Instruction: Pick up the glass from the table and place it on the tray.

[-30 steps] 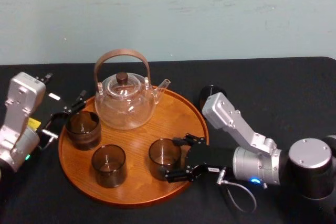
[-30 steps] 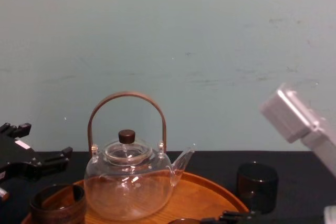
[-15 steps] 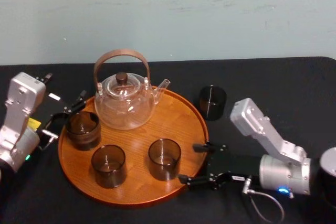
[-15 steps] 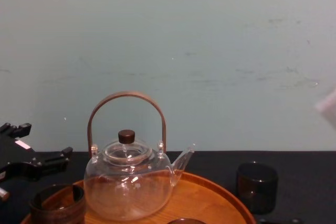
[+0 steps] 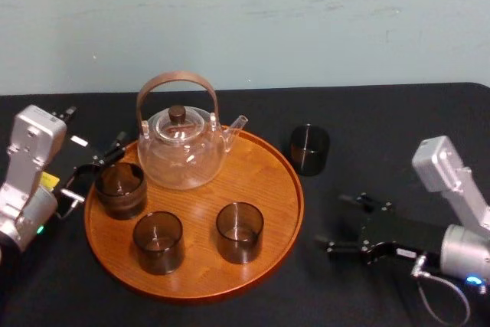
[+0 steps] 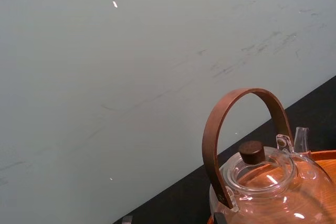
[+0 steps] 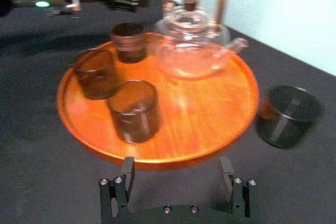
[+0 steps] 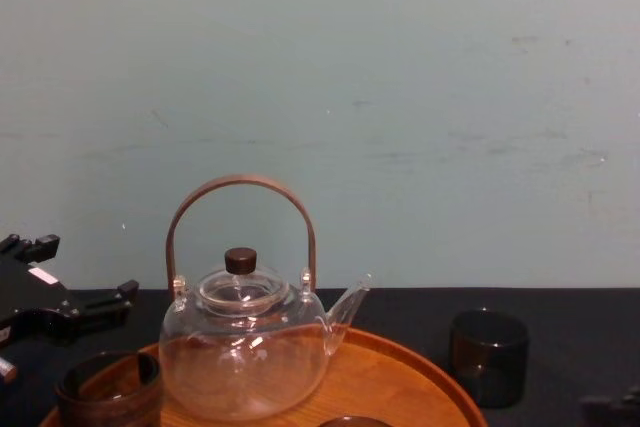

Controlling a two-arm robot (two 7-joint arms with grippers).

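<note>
One dark smoked glass (image 5: 309, 149) stands upright on the black table (image 5: 383, 120), just right of the round wooden tray (image 5: 268, 181). In the right wrist view that glass (image 7: 287, 115) is beside the tray (image 7: 199, 103). Three matching glasses are on the tray: front right (image 5: 240, 231), front left (image 5: 158, 241) and back left (image 5: 120, 188). My right gripper (image 5: 331, 222) hovers over the table right of the tray, open and empty (image 7: 178, 184). My left gripper (image 5: 96, 170) rests open at the tray's left edge, beside the back-left glass.
A clear glass teapot (image 5: 181, 147) with a brown arched handle occupies the back of the tray (image 8: 245, 347). A pale wall runs behind the table. Black cloth stretches to the right and front of the tray.
My right gripper has pulled away from the front-right glass on the tray, moving right off the tray and staying open. That glass stays standing. The left arm has not moved.
</note>
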